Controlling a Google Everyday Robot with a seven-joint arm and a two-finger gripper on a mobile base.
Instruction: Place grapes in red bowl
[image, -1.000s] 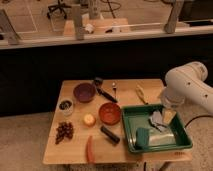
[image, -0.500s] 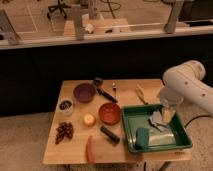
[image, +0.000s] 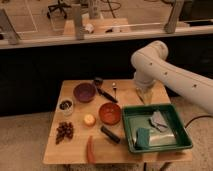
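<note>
The grapes (image: 64, 131) lie front-left, well apart from the claw (image: 144, 95) at back-right (spread wide, empty).

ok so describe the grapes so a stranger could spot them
On the wooden table, go to the front-left part, away from the green tray and the gripper, which hangs over the back-right. The grapes lie bare on the wood just in front of the small round dish: a lumpy cluster of dark purple-brown berries, where the dish is a neat rim with dark contents.
</note>
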